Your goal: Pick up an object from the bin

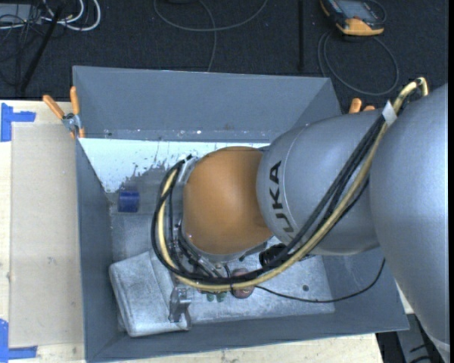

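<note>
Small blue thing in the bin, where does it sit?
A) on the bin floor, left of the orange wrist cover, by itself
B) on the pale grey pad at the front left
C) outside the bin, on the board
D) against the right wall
A: the small blue object lies on the bin floor, left of the orange cover and apart from the pale grey pad nearer the front.

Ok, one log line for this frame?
arm: in grey metal bin; hand: over pale grey flat pad; small blue cylinder: apart, untouched; grasp: unclear
</note>
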`<state>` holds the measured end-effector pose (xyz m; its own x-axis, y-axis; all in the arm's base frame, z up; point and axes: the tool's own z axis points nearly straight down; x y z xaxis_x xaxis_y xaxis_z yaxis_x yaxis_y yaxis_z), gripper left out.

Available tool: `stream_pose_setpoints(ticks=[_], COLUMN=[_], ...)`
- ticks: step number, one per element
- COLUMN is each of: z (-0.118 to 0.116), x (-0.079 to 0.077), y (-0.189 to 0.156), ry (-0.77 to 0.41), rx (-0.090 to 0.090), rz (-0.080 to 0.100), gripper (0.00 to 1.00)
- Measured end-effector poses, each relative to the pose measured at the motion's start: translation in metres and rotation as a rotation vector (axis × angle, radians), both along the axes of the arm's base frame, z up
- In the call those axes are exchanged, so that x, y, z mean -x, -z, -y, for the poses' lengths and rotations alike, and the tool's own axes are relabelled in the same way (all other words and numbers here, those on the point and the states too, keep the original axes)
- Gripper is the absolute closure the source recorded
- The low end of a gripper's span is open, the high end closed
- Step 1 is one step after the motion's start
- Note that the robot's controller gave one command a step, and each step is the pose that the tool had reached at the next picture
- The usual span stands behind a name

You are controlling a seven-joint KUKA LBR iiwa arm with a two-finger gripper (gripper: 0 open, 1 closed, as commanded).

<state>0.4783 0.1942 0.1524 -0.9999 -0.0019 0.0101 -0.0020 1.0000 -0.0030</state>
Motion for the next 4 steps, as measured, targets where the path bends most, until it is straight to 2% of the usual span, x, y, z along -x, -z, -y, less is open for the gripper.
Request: stream_pose_setpoints(ticks=[1, 2, 3, 4], z=[0.071, 0.128, 0.181, 0.154], x=[-0.015, -0.019, -0.039, -0.023], y=[0.008, 0.078, 0.059, 0.080], ry=[-0.134, -0.349, -0.452, -0.869], rx=[0.000, -0.005, -0.003, -0.008], rz=[0.007, 0.009, 0.010, 0.010], gripper=[0.00, 0.00, 0.00, 0.00])
